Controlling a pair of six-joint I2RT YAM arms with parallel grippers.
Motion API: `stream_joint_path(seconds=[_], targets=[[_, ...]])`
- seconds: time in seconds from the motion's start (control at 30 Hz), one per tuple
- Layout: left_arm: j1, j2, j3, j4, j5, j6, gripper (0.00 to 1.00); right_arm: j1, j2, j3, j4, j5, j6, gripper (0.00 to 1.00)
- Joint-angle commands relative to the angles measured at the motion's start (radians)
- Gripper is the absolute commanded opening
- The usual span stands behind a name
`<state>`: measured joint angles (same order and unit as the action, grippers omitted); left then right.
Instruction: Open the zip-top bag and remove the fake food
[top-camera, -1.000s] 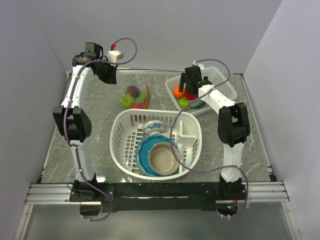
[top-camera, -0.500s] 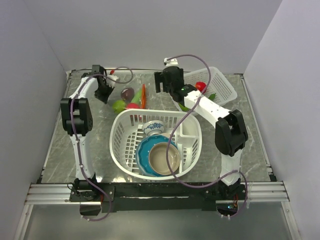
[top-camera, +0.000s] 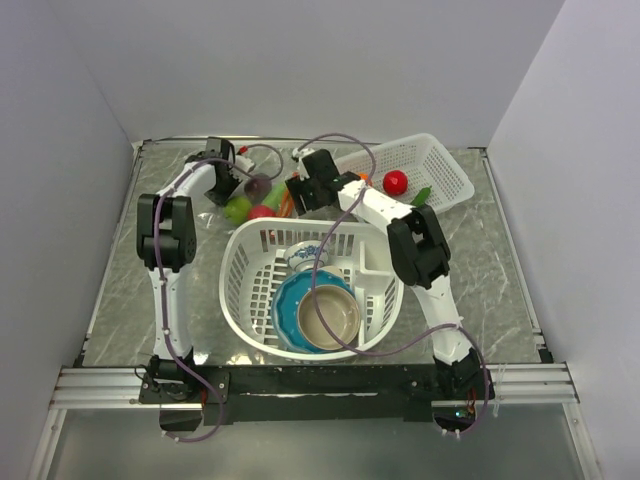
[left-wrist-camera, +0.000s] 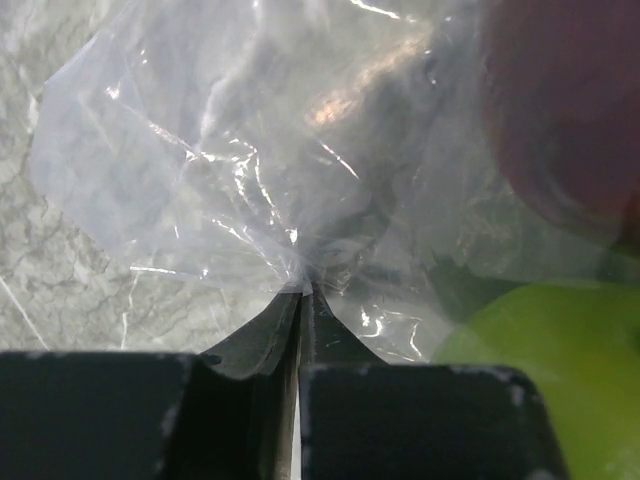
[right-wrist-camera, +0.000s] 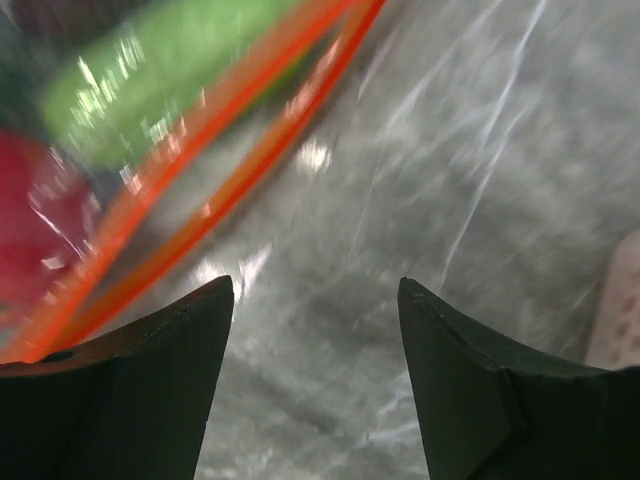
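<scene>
Here zip-top bag (left-wrist-camera: 200, 150) pinched between left gripper (left-wrist-camera: 302, 292) tips.

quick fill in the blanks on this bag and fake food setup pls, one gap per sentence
The left gripper is ____ on the small clear plastic zip-top bag.
The right gripper has its jaws ____ close to the bag's thin red-orange zip strip.
The round glossy plastic fruit in the white mesh tray is ____.
Missing words: shut, open, red.
</scene>
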<state>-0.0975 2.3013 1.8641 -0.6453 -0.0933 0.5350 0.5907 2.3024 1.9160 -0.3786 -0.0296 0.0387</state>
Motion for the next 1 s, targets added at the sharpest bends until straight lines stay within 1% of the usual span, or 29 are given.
stream_joint_path(seconds=[0.0, 0.13, 0.23, 0.37, 0.63, 0.7, 0.77, 0.87, 0.93, 0.97], targets=[[0.004, 0.007, 0.069, -0.042, 0.073, -0.033, 0.01, 0.021, -0.037, 0.046, -0.042, -0.05, -0.06, 0.74], [-0.002, -0.002, 0.064, -0.028, 0.086, -0.032, 0.01, 0.032, 0.001, 0.081, -0.06, -0.096, -0.063, 0.74], [-0.011, 0.02, 0.092, -0.06, 0.098, -0.049, 0.01, 0.038, 0.04, 0.118, -0.072, -0.124, -0.057, 0.75], [-0.022, 0.027, 0.087, -0.057, 0.11, -0.058, 0.01, 0.044, 0.1, 0.185, -0.12, -0.139, -0.057, 0.75], [-0.03, 0.047, 0.115, -0.085, 0.149, -0.078, 0.01, 0.047, 0.157, 0.248, -0.128, -0.161, -0.04, 0.79], [-0.033, 0.047, 0.104, -0.08, 0.147, -0.073, 0.01, 0.049, 0.151, 0.241, -0.117, -0.19, -0.04, 0.79], [-0.036, 0.05, 0.093, -0.071, 0.132, -0.076, 0.01, 0.049, 0.137, 0.219, -0.079, -0.216, -0.004, 0.8], [-0.036, 0.059, 0.073, -0.054, 0.112, -0.084, 0.01, 0.057, 0.095, 0.138, -0.014, -0.242, 0.006, 0.8], [-0.034, 0.063, 0.079, -0.065, 0.124, -0.108, 0.03, 0.055, 0.071, 0.117, 0.018, -0.268, 0.009, 0.8], [-0.034, 0.067, 0.099, -0.073, 0.142, -0.119, 0.07, 0.057, 0.066, 0.103, 0.03, -0.283, 0.019, 0.8]])
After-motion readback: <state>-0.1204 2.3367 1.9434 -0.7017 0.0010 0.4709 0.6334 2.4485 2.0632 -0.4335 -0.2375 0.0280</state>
